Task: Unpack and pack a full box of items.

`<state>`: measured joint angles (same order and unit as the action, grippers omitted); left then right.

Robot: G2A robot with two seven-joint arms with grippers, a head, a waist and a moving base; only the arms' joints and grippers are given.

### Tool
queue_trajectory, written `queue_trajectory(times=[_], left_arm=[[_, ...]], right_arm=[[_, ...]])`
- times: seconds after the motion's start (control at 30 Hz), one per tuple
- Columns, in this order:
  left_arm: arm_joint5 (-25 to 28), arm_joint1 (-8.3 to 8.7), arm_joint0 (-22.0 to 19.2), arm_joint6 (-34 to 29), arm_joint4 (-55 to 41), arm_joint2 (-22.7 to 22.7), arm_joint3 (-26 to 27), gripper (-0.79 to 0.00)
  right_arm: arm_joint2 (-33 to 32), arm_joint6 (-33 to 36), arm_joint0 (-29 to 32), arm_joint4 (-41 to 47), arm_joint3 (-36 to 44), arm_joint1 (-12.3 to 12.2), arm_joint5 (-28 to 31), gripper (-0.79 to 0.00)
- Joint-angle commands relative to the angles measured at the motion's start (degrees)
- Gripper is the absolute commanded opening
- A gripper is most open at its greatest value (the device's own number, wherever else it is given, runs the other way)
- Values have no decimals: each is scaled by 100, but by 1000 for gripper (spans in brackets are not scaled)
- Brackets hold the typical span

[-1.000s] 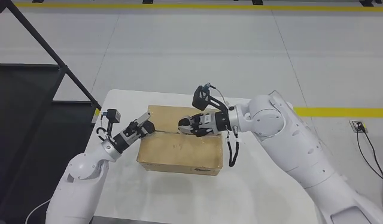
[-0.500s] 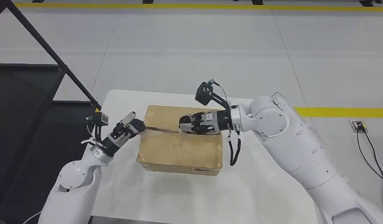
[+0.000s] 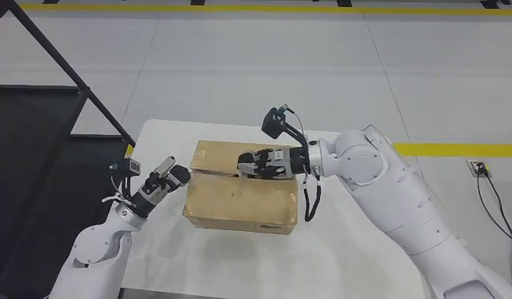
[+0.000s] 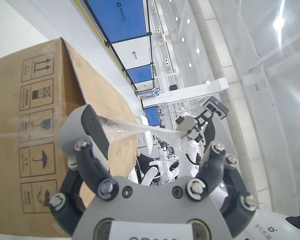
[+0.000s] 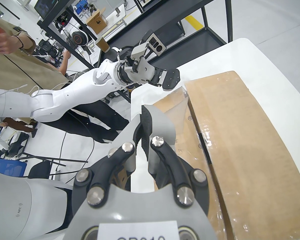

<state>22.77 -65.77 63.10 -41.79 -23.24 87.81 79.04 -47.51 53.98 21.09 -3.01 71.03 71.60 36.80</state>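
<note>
A white rectangular table [image 3: 164,143] is seen with a large brown cardboard box [image 3: 240,199] set near its middle. The box's two top flaps are laid down and meet along a seam. The left gripper [image 3: 176,171] is held just beside the box's left end, near the upper edge. Its fingers are spread apart and nothing is clamped between them. The right gripper [image 3: 244,167] is placed over the box's top, by the seam, with its fingers pressed together; whether anything is pinched between them cannot be told. A thin strip of clear packing tape [image 4: 140,127] is stuck to the box near its left end and is stretched from there over the box's top toward the right gripper.
</note>
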Motion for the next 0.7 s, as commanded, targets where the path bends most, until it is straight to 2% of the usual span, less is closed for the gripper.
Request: queue_trajectory(times=[0.0, 0.17, 0.4, 0.67], left_arm=[[-12, -6, -73, 25, -13, -47, 15, 0], [-74, -35, -338, 127, -1, -232, -91, 0], [-165, -79, -761, 119, 250, -595, -513, 0], [-107, -101, -893, 112, 296, -751, -809, 0]], right_arm=[[-2, 42, 1, 46, -28, 0, 7, -785], [-69, 59, 57, 49, 7, -26, -28, -785], [-181, 138, 186, 99, 67, -74, -252, -785], [-221, 318, 213, 217, 127, -97, -157, -785]])
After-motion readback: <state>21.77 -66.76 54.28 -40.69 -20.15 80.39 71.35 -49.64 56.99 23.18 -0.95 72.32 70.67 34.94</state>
